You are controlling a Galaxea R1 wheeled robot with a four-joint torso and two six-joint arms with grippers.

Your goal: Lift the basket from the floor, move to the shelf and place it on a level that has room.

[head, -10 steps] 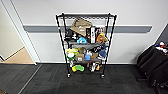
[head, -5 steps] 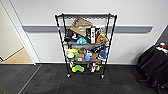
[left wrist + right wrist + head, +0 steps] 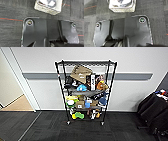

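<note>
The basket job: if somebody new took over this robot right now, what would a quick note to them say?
Grippers: the fingers of both cannot be made out in the wrist views.
Basket: resting on the dark carpet floor, seen from both wrist cameras, not lifted.
Shelf: ahead against the wall, its lower tiers packed with assorted items. The top level looks bare, though a cardboard box leans up close beneath it.
Done: nothing yet.
Left: lift the basket, move to the shelf, set it on the top level.
</note>
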